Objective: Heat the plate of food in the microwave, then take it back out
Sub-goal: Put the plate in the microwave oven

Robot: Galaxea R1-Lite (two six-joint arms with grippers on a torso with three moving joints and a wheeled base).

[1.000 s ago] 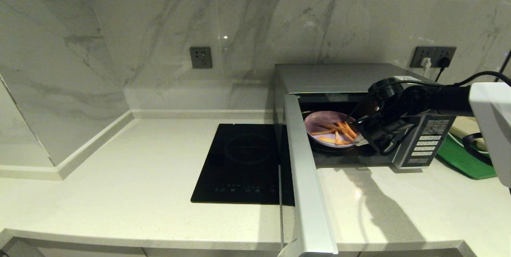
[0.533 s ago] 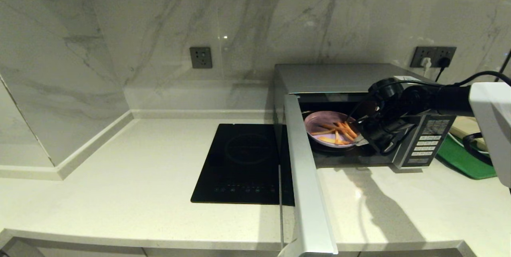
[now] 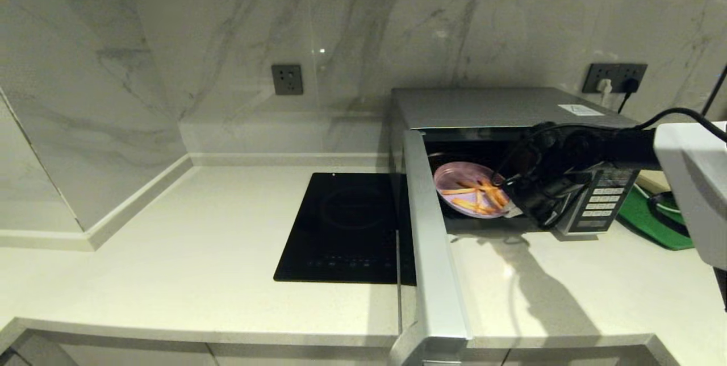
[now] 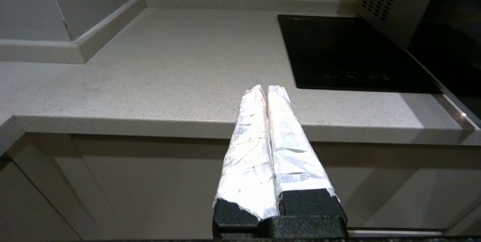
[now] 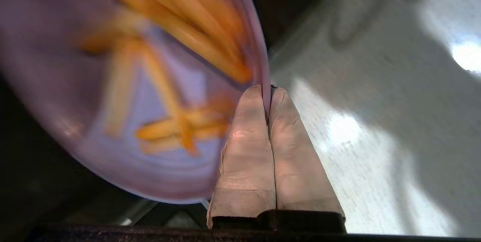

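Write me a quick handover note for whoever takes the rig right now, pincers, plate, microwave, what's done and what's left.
Right pincer: shut on the rim of the plate of food, at the mouth of the microwave.
Left pincer: shut, empty, held above counter height.
Microwave door: swung wide open. The plate is tilted and sits at the front of the cavity.
Whether heating is done can't be told from here.
Left: if it still needs heating, set the plate fully inside, release it, shut the door and heat it; then bring the plate fully out onto the counter, release it, shut the door.
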